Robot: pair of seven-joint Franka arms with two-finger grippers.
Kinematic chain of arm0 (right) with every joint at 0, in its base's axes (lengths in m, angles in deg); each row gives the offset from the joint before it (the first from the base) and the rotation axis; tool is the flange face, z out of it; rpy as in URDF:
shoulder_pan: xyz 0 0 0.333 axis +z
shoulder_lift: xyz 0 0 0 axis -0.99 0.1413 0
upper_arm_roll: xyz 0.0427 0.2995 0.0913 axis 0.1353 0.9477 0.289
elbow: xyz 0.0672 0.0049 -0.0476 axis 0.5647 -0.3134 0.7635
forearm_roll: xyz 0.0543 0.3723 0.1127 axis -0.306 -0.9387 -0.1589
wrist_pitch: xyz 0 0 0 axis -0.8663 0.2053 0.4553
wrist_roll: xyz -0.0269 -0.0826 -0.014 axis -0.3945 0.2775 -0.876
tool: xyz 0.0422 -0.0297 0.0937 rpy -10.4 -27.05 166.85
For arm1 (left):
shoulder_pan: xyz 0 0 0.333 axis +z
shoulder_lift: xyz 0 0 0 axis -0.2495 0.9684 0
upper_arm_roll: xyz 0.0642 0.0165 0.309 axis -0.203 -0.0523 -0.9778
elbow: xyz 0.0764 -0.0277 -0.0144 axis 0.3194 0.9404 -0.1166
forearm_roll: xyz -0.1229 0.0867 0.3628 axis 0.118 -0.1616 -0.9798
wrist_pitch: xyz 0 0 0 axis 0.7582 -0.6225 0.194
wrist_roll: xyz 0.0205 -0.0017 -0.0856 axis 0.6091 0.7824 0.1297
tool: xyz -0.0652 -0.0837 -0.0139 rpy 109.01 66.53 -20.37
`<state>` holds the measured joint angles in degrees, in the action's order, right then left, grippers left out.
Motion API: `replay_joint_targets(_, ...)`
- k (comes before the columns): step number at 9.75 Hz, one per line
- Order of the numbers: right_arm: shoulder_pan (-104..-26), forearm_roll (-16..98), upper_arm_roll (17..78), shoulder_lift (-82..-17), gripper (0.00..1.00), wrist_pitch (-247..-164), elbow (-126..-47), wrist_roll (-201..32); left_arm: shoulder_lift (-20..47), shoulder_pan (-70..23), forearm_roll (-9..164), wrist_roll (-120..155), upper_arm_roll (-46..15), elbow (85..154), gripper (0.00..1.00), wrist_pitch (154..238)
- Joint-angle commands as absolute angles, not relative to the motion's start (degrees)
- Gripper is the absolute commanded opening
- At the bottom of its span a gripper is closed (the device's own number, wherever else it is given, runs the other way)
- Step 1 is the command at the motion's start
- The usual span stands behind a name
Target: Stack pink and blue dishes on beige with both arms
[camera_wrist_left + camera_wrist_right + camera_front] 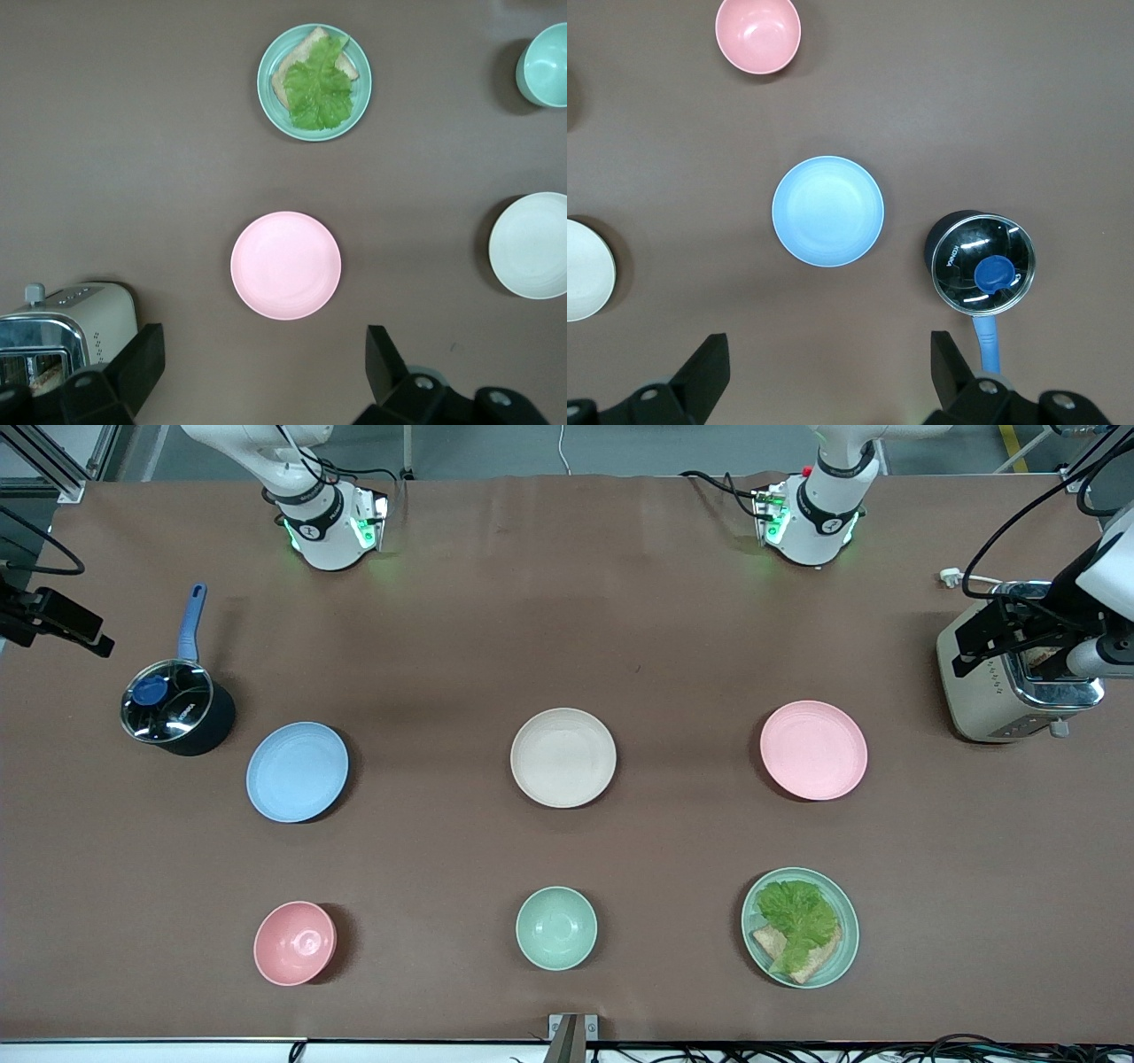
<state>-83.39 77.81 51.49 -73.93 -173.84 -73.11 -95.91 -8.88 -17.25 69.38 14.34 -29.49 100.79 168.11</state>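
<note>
I see three shallow round matte plates of the same size in one row across the table (pixel 567 584). The beige plate (pixel 563 757) is in the middle, the blue plate (pixel 297 771) lies toward the right arm's end, and the pink plate (pixel 813 749) lies toward the left arm's end. All three lie flat and well apart, with nothing on them. Being round, they have no long axis and point nowhere.

In the left wrist view the left end effector (pixel 266 363) hangs high with its fingers spread wide, and the pink plate (pixel 285 265) is below, free. The right end effector (pixel 829 363) is the same, fingers wide apart, above the blue plate (pixel 827 211), not touching it.

Beside the blue plate stands a dark pot (pixel 177 710) with a glass lid and a blue handle. Beside the pink plate is a toaster (pixel 1010 677). Nearer to the front camera I see a pink bowl (pixel 295 942), a mint-green bowl (pixel 556 927), and a green plate (pixel 842 948) with lettuce (pixel 797 917) on bread.
</note>
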Motion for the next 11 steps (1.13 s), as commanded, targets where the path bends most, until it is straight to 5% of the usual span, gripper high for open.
replay_joint_targets(1, -83.64, 78.73, 51.75, -75.14, 1.0, -173.9, -74.59, -96.69, -8.32, -17.17, 69.6, 13.94, -29.49, 101.44, 1.0, 164.81)
replay_joint_targets(5, -83.72, 78.73, 51.75, -75.14, 1.0, -173.9, -74.59, -96.69, -7.8, -13.68, 73.25, 12.37, -29.67, 103.27, 0.99, 164.79)
replay_joint_targets(6, -83.81, 78.73, 51.75, -75.14, 1.0, -173.9, -74.59, -96.69, -7.79, -12.7, 77.12, 11.93, -30.02, 107.02, 0.94, 166.88)
replay_joint_targets(8, -83.99, 78.73, 51.75, -75.14, 1.0, -173.9, -74.59, -96.69, -7.71, -12.34, 80.04, 6.33, -31.33, 117.64, 1.0, 175.64)
replay_joint_targets(11, -83.99, 78.73, 51.75, -75.14, 1.0, -173.99, -74.59, -96.69, -7.45, -12.51, 80.14, -3.33, -33.0, 136.0, 1.0, 196.88)
